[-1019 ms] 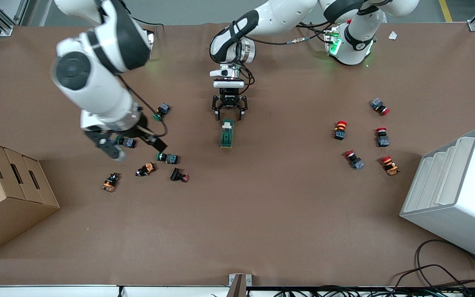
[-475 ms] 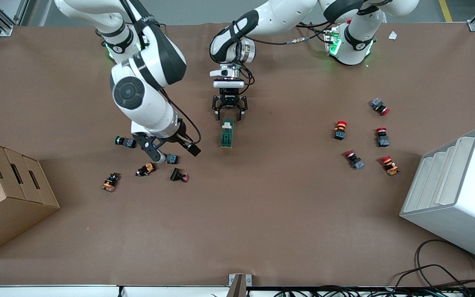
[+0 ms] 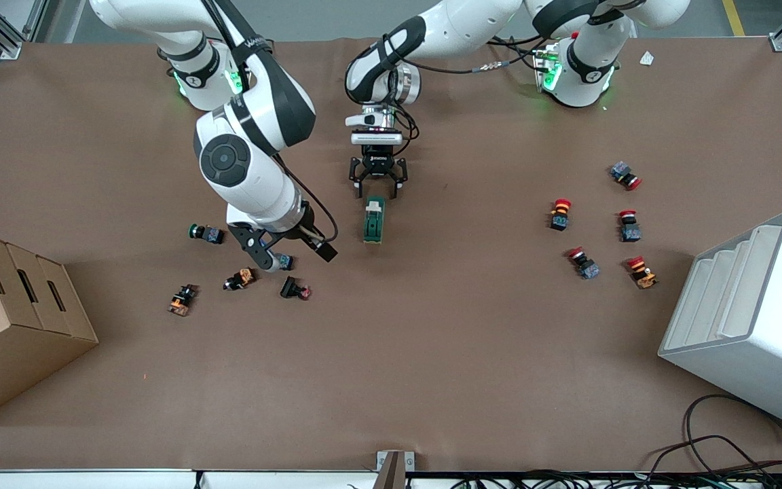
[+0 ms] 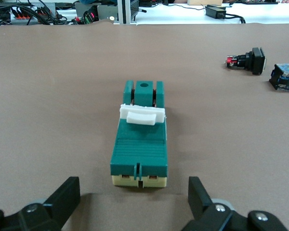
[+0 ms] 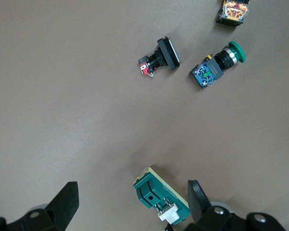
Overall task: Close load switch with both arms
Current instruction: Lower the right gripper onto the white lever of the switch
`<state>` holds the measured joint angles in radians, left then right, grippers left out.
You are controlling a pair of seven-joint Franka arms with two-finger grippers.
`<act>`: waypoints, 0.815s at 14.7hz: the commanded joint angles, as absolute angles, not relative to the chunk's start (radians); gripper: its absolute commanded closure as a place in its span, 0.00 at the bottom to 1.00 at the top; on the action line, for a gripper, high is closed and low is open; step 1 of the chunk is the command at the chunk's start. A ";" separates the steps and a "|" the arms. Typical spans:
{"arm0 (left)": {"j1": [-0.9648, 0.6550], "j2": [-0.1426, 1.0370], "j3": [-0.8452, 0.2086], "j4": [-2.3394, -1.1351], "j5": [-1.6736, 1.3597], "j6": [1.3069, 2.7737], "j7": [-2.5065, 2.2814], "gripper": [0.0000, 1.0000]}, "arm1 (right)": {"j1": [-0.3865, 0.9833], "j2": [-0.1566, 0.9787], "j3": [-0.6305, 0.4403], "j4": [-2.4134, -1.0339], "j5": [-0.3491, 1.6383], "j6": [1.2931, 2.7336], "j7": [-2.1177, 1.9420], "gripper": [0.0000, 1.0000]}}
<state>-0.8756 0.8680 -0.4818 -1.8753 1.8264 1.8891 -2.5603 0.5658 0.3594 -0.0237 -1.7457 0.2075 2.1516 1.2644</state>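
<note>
The load switch (image 3: 374, 219), a dark green block with a white lever on top, lies at the table's middle. My left gripper (image 3: 378, 183) is open and low over the table at the switch's end toward the arm bases. In the left wrist view the switch (image 4: 139, 144) lies just ahead of the open left gripper (image 4: 132, 202). My right gripper (image 3: 292, 252) is open over the table beside the switch, toward the right arm's end. In the right wrist view the switch (image 5: 161, 197) shows beside one finger of the right gripper (image 5: 132, 204).
Several green, orange and black push-buttons (image 3: 239, 278) lie under and around the right gripper. Several red push-buttons (image 3: 583, 263) lie toward the left arm's end. A cardboard box (image 3: 11, 319) and a white rack (image 3: 751, 319) stand at the table's ends.
The right arm has swung from the right arm's end of the table toward the load switch. The left arm and the switch have not moved.
</note>
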 commanded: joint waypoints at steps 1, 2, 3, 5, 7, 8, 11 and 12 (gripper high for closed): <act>-0.888 0.911 -0.474 -1.848 1.845 1.899 -2.565 0.02 | 0.607 0.345 -0.032 -1.784 0.225 2.212 1.319 0.00; -0.887 0.911 -0.474 -1.845 1.844 1.899 -2.565 0.02 | 0.626 0.347 -0.032 -1.792 0.225 2.227 1.334 0.00; -0.887 0.911 -0.474 -1.844 1.844 1.899 -2.565 0.02 | 0.647 0.347 -0.032 -1.821 0.225 2.255 1.356 0.00; -0.887 0.911 -0.474 -1.844 1.844 1.899 -2.565 0.02 | 0.698 0.345 -0.032 -1.856 0.225 2.308 1.417 0.00; -0.885 0.911 -0.474 -1.847 1.844 1.899 -2.565 0.01 | 0.719 0.345 -0.032 -1.870 0.225 2.310 1.437 0.00; -0.887 0.911 -0.474 -1.848 1.844 1.899 -2.565 0.01 | 0.739 0.345 -0.032 -1.873 0.225 2.312 1.446 0.00; -0.887 0.911 -0.476 -1.850 1.844 1.888 -2.565 0.01 | 0.771 0.347 -0.032 -1.940 0.225 2.394 1.453 0.00; -0.887 0.911 -0.474 -1.851 1.844 1.888 -2.565 0.01 | 0.791 0.348 -0.034 -1.988 0.225 2.457 1.453 0.00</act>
<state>-0.8768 0.8687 -0.4814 -1.8747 1.8264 1.8871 -2.5603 0.7560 0.3633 -0.0233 -1.8914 0.2113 2.3598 1.4431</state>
